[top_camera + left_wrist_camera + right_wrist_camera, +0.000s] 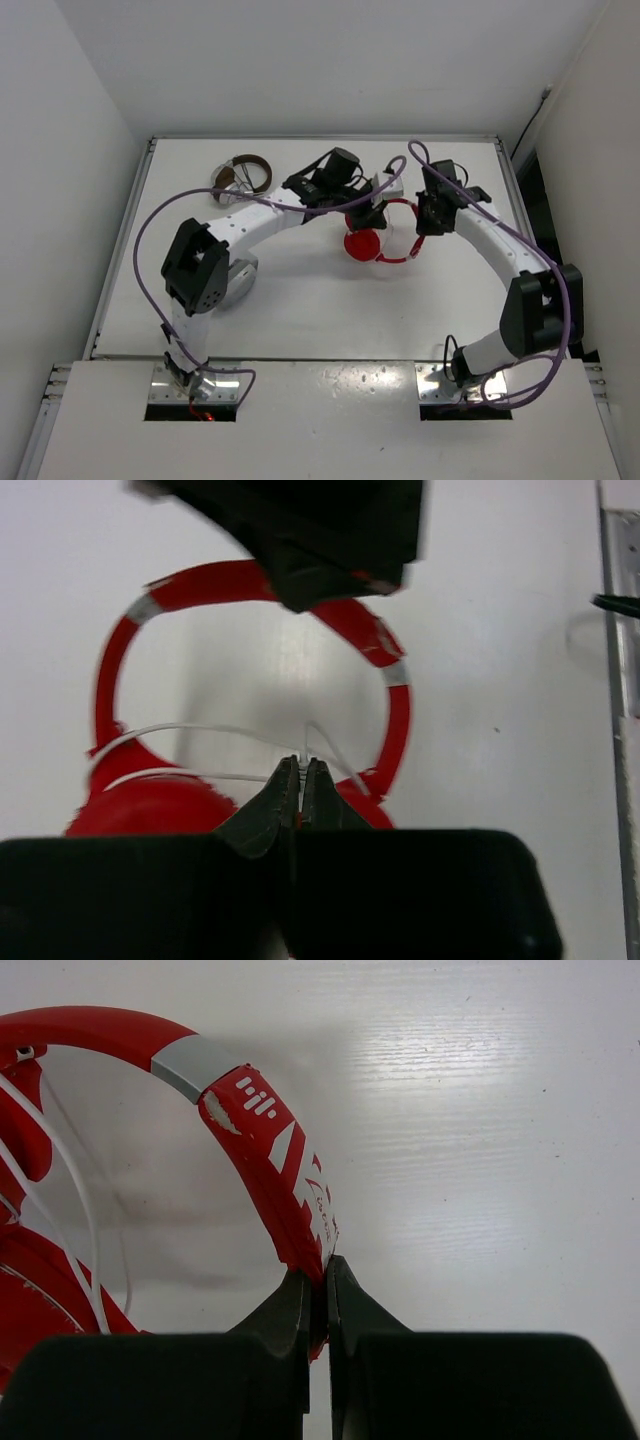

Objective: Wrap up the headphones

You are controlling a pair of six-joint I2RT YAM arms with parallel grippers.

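The red headphones (366, 243) are held up above the white table between my two arms, ear cups toward the near side. My left gripper (302, 766) is shut on their thin white cable (200, 728), which runs across in front of a red ear cup (150, 805). In the right wrist view my right gripper (325, 1265) is shut on the red headband (270, 1150), just below its grey band. Strands of the cable (85, 1220) cross the hoop to the left, beside an ear cup (25, 1300). From above, the left gripper (372, 215) and right gripper (425, 225) flank the headband.
Brown-and-silver headphones (245, 175) lie at the far left of the table. Grey-white headphones (242, 277) sit partly under my left arm. A metal rail (622, 630) runs along the table's right edge. White walls enclose the table on three sides.
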